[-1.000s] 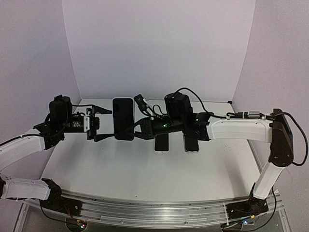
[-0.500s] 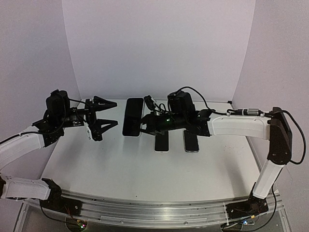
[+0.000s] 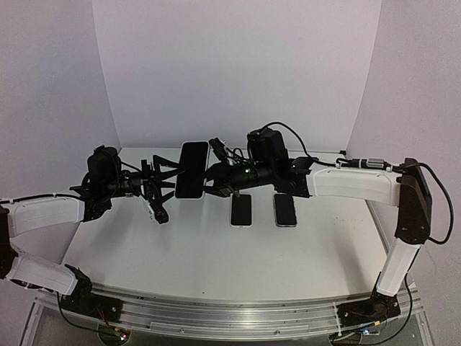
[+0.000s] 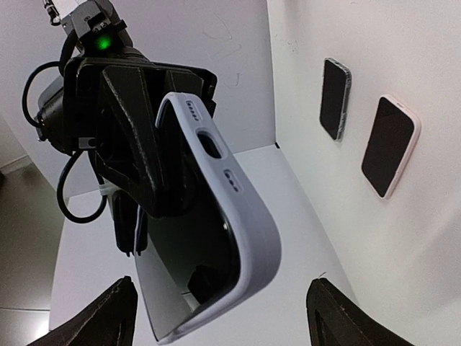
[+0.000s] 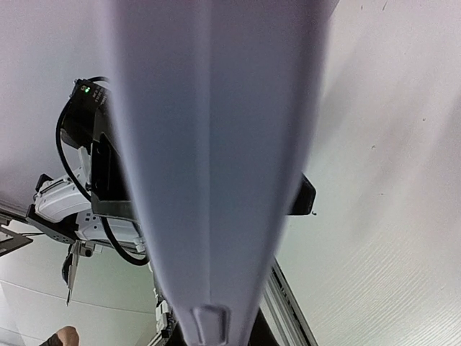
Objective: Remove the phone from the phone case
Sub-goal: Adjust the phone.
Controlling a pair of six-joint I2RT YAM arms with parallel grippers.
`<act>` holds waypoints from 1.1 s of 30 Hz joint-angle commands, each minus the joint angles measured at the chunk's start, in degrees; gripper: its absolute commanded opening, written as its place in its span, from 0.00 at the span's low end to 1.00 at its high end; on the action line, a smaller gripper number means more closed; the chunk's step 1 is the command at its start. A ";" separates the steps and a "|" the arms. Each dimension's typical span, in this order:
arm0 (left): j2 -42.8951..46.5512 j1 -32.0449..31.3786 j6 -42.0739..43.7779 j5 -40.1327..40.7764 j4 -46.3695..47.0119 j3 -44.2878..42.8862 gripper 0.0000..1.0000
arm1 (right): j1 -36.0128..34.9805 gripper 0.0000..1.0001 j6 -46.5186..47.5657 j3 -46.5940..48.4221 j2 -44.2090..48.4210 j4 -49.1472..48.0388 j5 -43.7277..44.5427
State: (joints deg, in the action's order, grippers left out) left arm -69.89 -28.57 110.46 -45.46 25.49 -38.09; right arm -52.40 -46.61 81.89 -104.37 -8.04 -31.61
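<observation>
A phone with a dark screen [image 3: 192, 170] sits in a pale lavender case [image 4: 241, 216], held up above the table. My right gripper [image 3: 207, 178] is shut on the cased phone's right edge. The case's side fills the right wrist view [image 5: 216, 144] and hides most of that gripper's fingers. My left gripper [image 3: 164, 185] is open just left of the phone. In the left wrist view the case's lower corner hangs between the left fingertips [image 4: 108, 317] without touching them. The right gripper's black body [image 4: 122, 137] is behind the case.
Two other phones lie flat on the white table [image 3: 180, 252], one [image 3: 241, 209] next to the other [image 3: 285, 210], under the right arm. They also show in the left wrist view, one [image 4: 335, 97] beside the other [image 4: 390, 144]. Lavender walls surround the table.
My left gripper has swung right and closed in on the phone, still open. The right gripper has kept hold of the cased phone and shifted it slightly left.
</observation>
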 commanded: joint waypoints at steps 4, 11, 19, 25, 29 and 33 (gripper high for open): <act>-2.98 -0.17 2.36 -2.27 7.34 -2.22 0.61 | -0.13 0.00 -1.85 5.80 -2.50 -4.35 -6.08; -0.85 -0.35 -0.58 -5.47 4.96 -1.76 0.00 | -0.15 0.02 -2.64 6.16 -3.80 -4.26 -6.01; 3.98 -0.35 -19.86 -2.92 -19.56 -8.53 0.00 | 0.37 0.55 9.83 -0.05 5.61 1.60 6.88; 3.53 -0.37 -36.19 -2.85 -34.82 -13.82 0.00 | 0.15 0.65 26.86 -8.64 17.52 4.09 19.90; 2.17 -0.35 -45.83 -3.60 -38.39 -16.37 0.00 | -3.57 0.83 43.97 -10.26 18.70 4.09 15.92; 1.12 -0.35 -51.25 -4.49 -38.92 -17.61 0.00 | -9.98 0.84 68.17 -12.86 18.52 2.28 17.23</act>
State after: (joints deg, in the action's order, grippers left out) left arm -68.48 -28.88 69.80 -47.82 -11.95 -51.04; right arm -56.58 -5.05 72.19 -84.93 -4.99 -15.65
